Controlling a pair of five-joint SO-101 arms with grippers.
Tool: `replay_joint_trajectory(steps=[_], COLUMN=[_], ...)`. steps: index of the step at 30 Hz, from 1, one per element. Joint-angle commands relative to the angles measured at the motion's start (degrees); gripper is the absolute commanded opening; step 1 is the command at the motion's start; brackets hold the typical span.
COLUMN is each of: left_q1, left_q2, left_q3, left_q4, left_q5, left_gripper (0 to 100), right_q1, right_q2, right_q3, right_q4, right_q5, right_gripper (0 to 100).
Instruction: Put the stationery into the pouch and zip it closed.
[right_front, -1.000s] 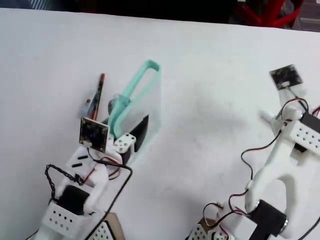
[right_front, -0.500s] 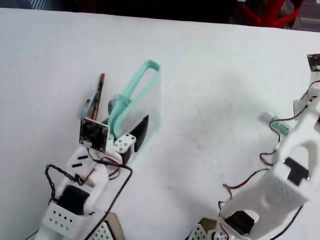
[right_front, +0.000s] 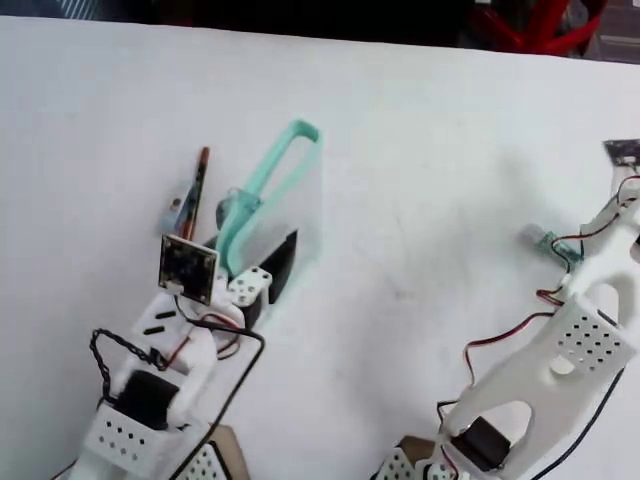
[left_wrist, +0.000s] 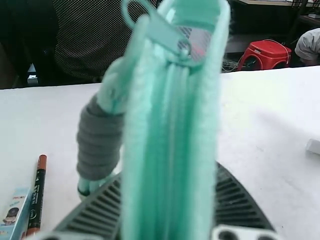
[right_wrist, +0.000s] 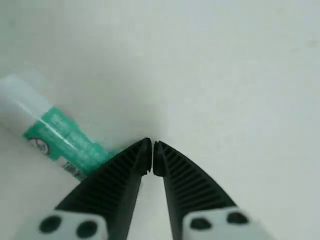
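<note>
A translucent pouch (right_front: 285, 195) with a mint-green zipper (left_wrist: 170, 150) stands on its edge, and my left gripper (left_wrist: 167, 205) is shut on its lower end. A pen with a grey grip (left_wrist: 97, 142) leans against the pouch's side. A brown pencil (right_front: 198, 185) and a small blue eraser box (right_front: 175, 211) lie on the table just left of the pouch. A glue stick with a green label (right_wrist: 55, 135) lies at the far right (right_front: 548, 243). My right gripper (right_wrist: 151, 152) is shut with nothing in it, its tips on the table right beside the glue stick.
The white table (right_front: 420, 150) is bare between the two arms. The right arm's white body (right_front: 560, 350) and its wires hang over the table's right edge area. A red stool (left_wrist: 265, 52) and a seated person are behind the table.
The right arm has swung to the right and lowered beside the glue stick. The left arm and the pouch have stayed still.
</note>
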Motion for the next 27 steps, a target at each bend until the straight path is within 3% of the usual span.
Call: replay_joint_trajectory(steps=[1,5,13,20,27], left_q1=[-0.22,-0.13,-0.22,-0.22,-0.22], left_q2=[-0.31,-0.31,-0.31,-0.31,-0.31], left_q3=[-0.35,-0.18,-0.18,-0.26,-0.26], left_q4=[-1.49,-1.49,-1.49,-1.49,-1.49], left_q5=[0.0,0.0,0.0,0.0,0.0], left_gripper=[19,19,19,19,19], right_q1=[-0.22,-1.36,-5.41,-8.66,-10.95], right_q2=[-0.31,-0.75,-1.27,-5.76,-20.79], right_q3=[-2.46,-2.81,-2.29,7.65,23.65], right_q4=[8.31,17.89,27.91,27.74,25.54], right_q5=[6.07,9.85,10.29,10.29,10.37], right_gripper=[1.8,1.8,1.8,1.9,1.9])
